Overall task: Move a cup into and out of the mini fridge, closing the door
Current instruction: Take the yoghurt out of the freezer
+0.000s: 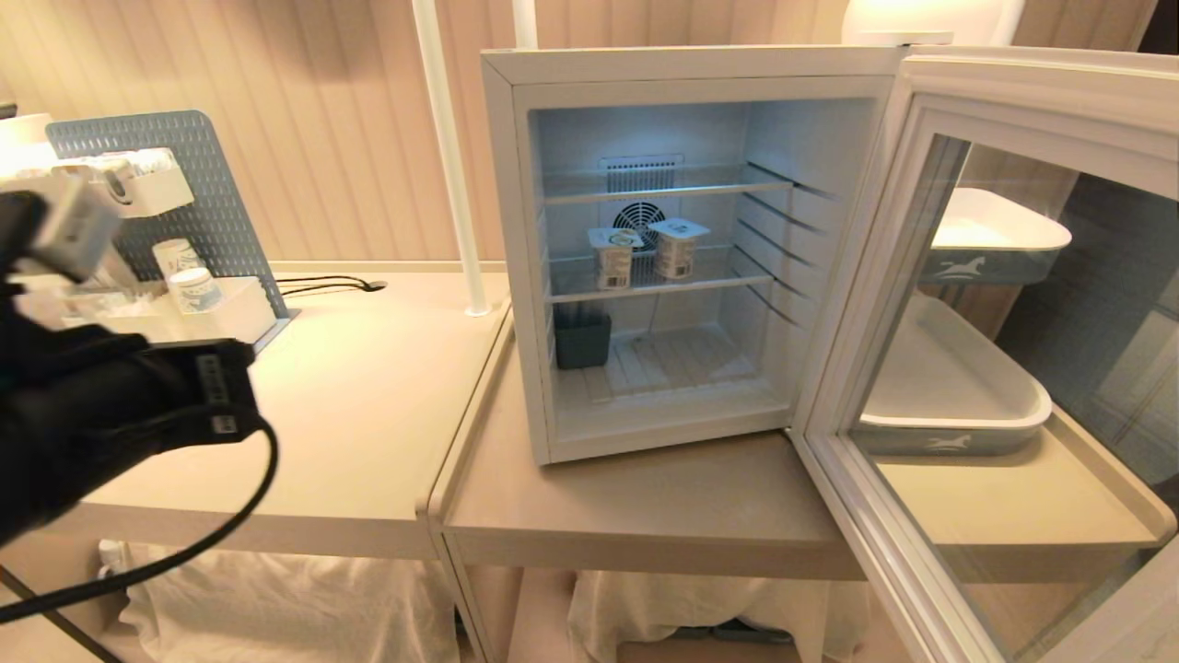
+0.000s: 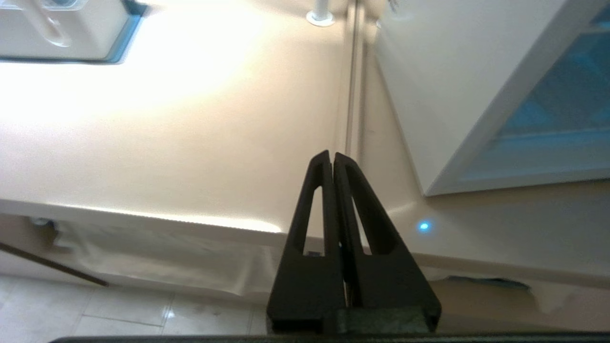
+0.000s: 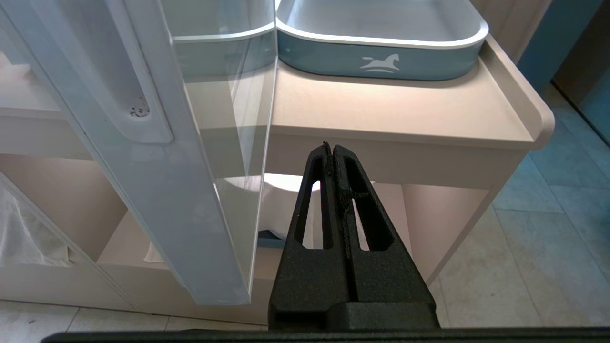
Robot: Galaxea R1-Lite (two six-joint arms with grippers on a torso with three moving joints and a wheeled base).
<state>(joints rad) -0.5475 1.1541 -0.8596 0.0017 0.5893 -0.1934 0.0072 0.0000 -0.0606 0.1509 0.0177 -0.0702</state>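
The white mini fridge [image 1: 516, 276] stands on the right-hand table with its door [image 1: 921, 110] swung wide open to the right. Two white foil-lidded cups [image 1: 614, 258] [image 1: 676, 247] stand side by side on the middle wire shelf. My left arm [image 1: 110, 405] is at the far left over the left table. In the left wrist view my left gripper [image 2: 332, 155] is shut and empty, above the tables' front edge, left of the fridge's side wall [image 2: 438, 71]. My right gripper [image 3: 332, 148] is shut and empty, low beside the door's outer edge [image 3: 157, 190].
A dark box [image 1: 582, 341] sits on the fridge floor at the left. Two white and teal trays [image 1: 958, 405] stand behind the open door. A pegboard rack [image 1: 212, 184] with more cups [image 1: 195, 288] stands at the back left, and a white pole [image 1: 447, 157] beside the fridge.
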